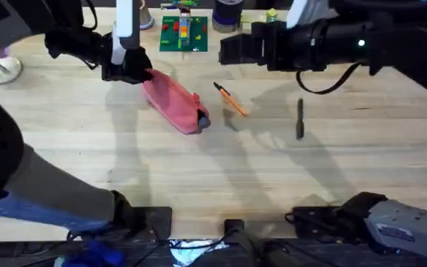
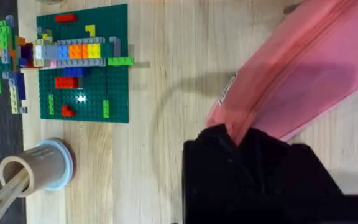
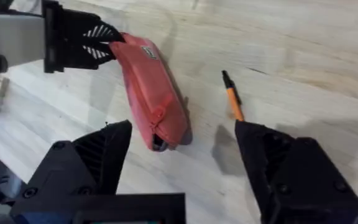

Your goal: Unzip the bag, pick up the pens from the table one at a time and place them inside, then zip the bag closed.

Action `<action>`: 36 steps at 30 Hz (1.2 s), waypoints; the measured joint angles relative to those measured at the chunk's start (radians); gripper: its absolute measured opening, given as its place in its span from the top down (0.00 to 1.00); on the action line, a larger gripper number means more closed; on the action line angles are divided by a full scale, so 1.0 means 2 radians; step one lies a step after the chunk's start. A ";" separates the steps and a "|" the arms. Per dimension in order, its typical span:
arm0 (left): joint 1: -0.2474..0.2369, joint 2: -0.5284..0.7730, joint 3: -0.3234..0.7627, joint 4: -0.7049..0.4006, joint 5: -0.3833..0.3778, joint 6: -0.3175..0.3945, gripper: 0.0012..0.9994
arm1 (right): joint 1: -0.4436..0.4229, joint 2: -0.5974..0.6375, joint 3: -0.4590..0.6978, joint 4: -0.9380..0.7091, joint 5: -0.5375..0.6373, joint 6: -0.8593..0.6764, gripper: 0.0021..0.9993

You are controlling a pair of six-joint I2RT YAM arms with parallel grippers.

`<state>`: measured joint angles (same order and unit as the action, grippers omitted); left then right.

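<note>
The pink bag lies slanted on the table, its grey-blue end toward me and its zipper looking closed. My left gripper is shut on the bag's far end; the left wrist view shows the pink fabric pinched in that gripper. The orange pen lies just right of the bag, and the dark pen lies farther right. My right gripper hovers open high above the table, and its wrist view looks down on the bag and orange pen past its gripper.
A green brick baseplate with coloured bricks sits at the table's far edge, next to a cup holding wooden sticks. A white object lies at the far left. Bare wood stretches across the table's near half.
</note>
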<state>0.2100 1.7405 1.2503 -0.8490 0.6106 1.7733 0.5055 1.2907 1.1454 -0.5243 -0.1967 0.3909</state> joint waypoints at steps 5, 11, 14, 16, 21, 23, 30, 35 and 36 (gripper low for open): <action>0.000 0.000 0.000 0.000 0.000 0.000 0.96 | 0.013 0.000 0.000 0.000 -0.004 0.009 0.00; 0.000 0.000 0.000 0.000 0.000 0.000 0.96 | 0.014 0.000 0.000 0.003 -0.005 0.044 0.00; 0.000 0.000 0.000 0.000 0.000 0.000 0.96 | 0.014 0.000 0.000 0.004 -0.005 0.066 0.00; 0.000 0.000 0.000 0.000 0.000 0.000 0.96 | 0.014 0.000 0.000 0.005 -0.005 0.075 0.00; 0.000 0.000 0.000 0.000 0.000 0.000 0.96 | 0.014 0.000 0.000 0.007 -0.005 0.084 0.00; 0.000 0.000 0.000 0.000 0.000 0.000 0.96 | 0.014 0.001 0.000 0.008 -0.005 0.087 0.00; 0.000 0.000 0.000 0.000 0.000 0.000 0.96 | 0.024 0.027 0.001 0.012 -0.005 0.091 0.00; 0.000 0.000 0.000 0.000 0.000 0.000 0.96 | 0.042 0.054 0.001 0.026 -0.005 0.091 0.00; 0.000 0.000 0.000 0.000 0.000 0.000 0.96 | 0.045 0.059 0.001 0.031 -0.005 0.091 0.00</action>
<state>0.2100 1.7405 1.2503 -0.8490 0.6106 1.7733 0.5962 1.4082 1.1473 -0.4633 -0.2069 0.5735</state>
